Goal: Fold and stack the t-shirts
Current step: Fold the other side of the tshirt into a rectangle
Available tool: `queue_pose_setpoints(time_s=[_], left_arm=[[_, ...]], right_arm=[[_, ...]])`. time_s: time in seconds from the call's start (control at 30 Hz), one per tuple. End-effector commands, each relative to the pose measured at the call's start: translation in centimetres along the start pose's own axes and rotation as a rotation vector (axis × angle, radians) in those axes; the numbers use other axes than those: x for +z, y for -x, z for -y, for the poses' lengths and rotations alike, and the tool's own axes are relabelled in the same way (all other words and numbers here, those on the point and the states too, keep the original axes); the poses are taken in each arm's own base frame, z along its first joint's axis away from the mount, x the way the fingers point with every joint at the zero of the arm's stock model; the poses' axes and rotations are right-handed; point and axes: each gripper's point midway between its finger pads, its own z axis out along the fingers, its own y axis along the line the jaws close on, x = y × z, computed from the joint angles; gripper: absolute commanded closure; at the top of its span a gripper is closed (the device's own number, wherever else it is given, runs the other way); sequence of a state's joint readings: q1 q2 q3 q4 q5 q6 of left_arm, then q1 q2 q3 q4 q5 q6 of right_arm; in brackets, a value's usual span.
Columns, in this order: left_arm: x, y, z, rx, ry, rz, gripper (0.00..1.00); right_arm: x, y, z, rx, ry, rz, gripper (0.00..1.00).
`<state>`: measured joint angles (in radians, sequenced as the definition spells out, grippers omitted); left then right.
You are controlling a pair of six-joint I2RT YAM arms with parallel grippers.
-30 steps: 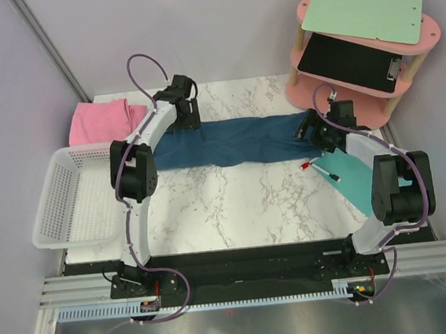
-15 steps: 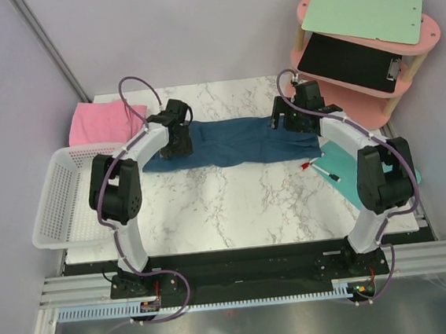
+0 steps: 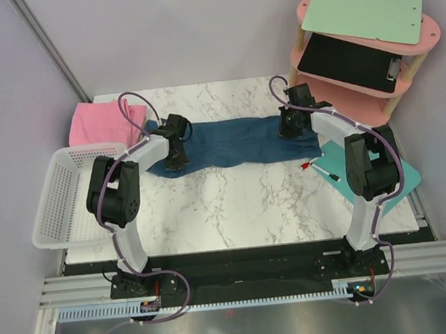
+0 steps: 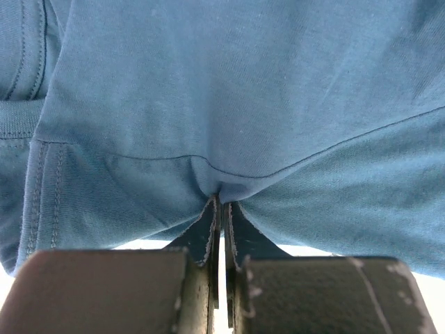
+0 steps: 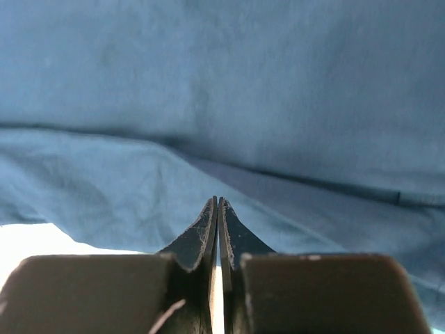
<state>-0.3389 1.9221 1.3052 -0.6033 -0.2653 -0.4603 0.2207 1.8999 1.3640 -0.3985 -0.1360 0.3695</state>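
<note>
The dark teal-blue t-shirt (image 3: 228, 143) lies stretched out as a long strip across the back of the marble table. My left gripper (image 3: 173, 159) is at the strip's left end. In the left wrist view this gripper (image 4: 222, 202) is shut, with a small fold of the blue cloth (image 4: 243, 90) pinched at its tips. My right gripper (image 3: 289, 129) is at the strip's right end; in the right wrist view it (image 5: 217, 202) is shut with its tips above the cloth (image 5: 243, 83), holding nothing. The light pink t-shirt (image 3: 98, 120) lies folded at the back left.
A white mesh basket (image 3: 62, 200) stands at the left edge. A pink two-tier shelf (image 3: 424, 35) with a green and a black clipboard stands at the back right. A turquoise mat (image 3: 370, 175) and a red-and-white pen (image 3: 323, 170) lie at the right.
Both grippers came in over the ends of the blue t-shirt and closed, the left one dropping onto it; a second ago they were open.
</note>
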Motion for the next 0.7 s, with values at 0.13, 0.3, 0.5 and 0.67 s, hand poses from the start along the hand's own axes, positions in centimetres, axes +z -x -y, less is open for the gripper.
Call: queue_pose_setpoints(time_s=[0.13, 0.3, 0.5, 0.67], left_arm=[[0.7, -1.4, -0.9, -0.045, 0.05, -0.025, 0.98], [0.8, -1.4, -0.9, -0.042, 0.052, -0.024, 0.98], [1.0, -1.4, -1.2, -0.036, 0.066, -0.025, 0.98], [1.2, -1.7, -1.2, -0.029, 0.066, -0.035, 0.98]], right_arm=[[0.7, 0.5, 3.4, -0.036, -0.219, -0.072, 0.93], [1.8, -1.2, 5.7, -0.042, -0.325, -0.144, 0.92], [1.4, -0.6, 6.6, -0.041, -0.382, -0.107, 0.91], [-0.5, 1.4, 5.2, -0.061, -0.334, -0.021, 0.91]])
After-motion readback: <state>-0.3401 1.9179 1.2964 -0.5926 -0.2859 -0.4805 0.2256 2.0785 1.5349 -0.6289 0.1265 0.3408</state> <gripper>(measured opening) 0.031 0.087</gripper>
